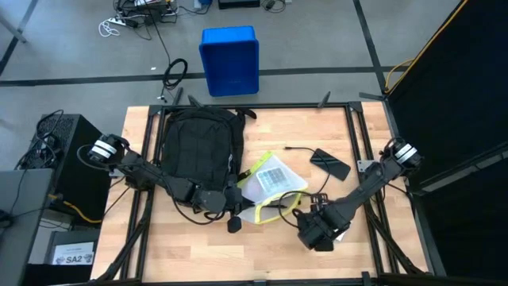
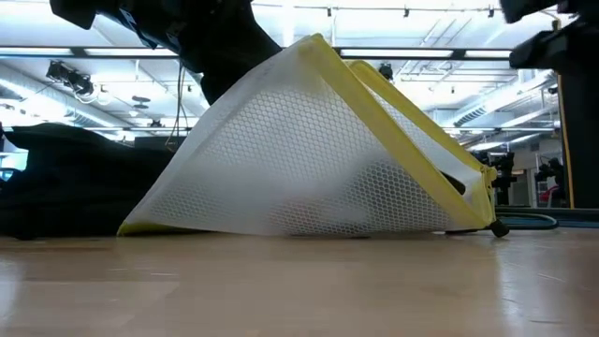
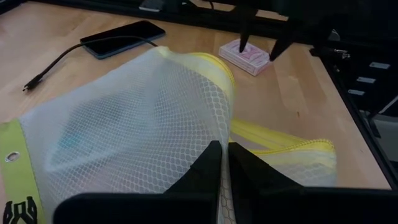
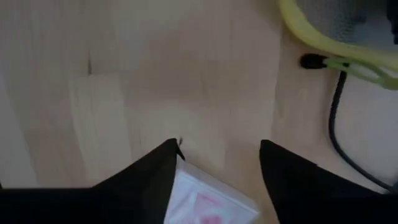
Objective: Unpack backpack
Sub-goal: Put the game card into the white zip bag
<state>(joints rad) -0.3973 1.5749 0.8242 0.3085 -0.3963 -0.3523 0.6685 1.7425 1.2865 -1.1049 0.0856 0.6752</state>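
My left end effector (image 3: 224, 163) pinches the mesh pouch (image 3: 137, 118) by its edge; my right end effector (image 4: 217, 163) stands half-open over the pink card box (image 4: 202, 202), leaving it on the counter (image 4: 124, 74).

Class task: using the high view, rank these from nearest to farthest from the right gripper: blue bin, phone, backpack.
Measured from the right gripper, near the table's front:
1. Phone, on the table behind the gripper.
2. Backpack, across on the left side.
3. Blue bin, on the floor beyond the table.

- Backpack (image 1: 200, 143) lies on the tabletop (image 1: 317, 254), left.
- Mesh pouch (image 1: 272, 179) lies just right of it.
- Phone (image 1: 330, 164) lies right of the pouch.
- Bin (image 1: 230, 59) stands on the floor behind the tabletop.
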